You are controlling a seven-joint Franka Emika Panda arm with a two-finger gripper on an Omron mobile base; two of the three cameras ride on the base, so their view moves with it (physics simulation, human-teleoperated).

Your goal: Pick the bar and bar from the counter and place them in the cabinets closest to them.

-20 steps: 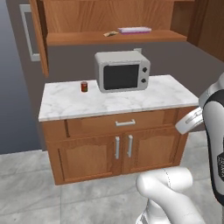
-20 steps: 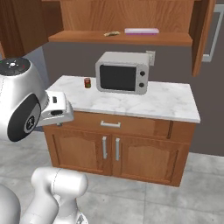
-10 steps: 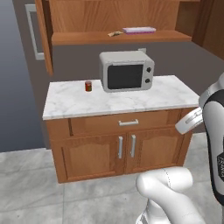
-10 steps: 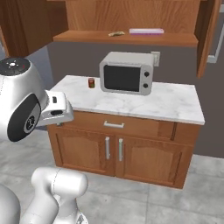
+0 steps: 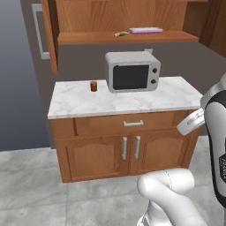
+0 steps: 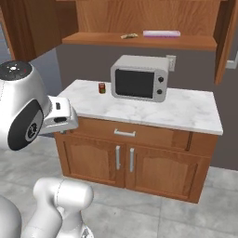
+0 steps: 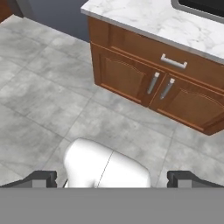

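Observation:
A tan-golden crinkly bar (image 5: 120,33) (image 6: 128,35) lies on the wooden shelf of the open wall cabinets (image 5: 88,38) (image 6: 200,42), above the microwave. Below them runs the white marble counter (image 5: 79,101) (image 6: 186,109) (image 7: 144,17). My gripper (image 7: 113,178) is open and holds nothing, its two dark fingertips (image 7: 43,177) standing wide apart. It hangs low, well in front of the counter, and looks down at the grey floor tiles and the base cabinet doors.
A silver microwave (image 5: 132,70) (image 6: 139,77) stands on the counter, a small red jar (image 5: 93,86) (image 6: 102,88) to its left. A flat pale pink pack (image 5: 145,30) (image 6: 161,33) lies on the shelf beside the bar. Cabinet doors (image 5: 48,35) (image 6: 223,37) stand open on both sides.
The whole scene has slid a little to the right in both base views, so the base has moved. Nothing on the counter or shelf has shifted. The gripper stays open.

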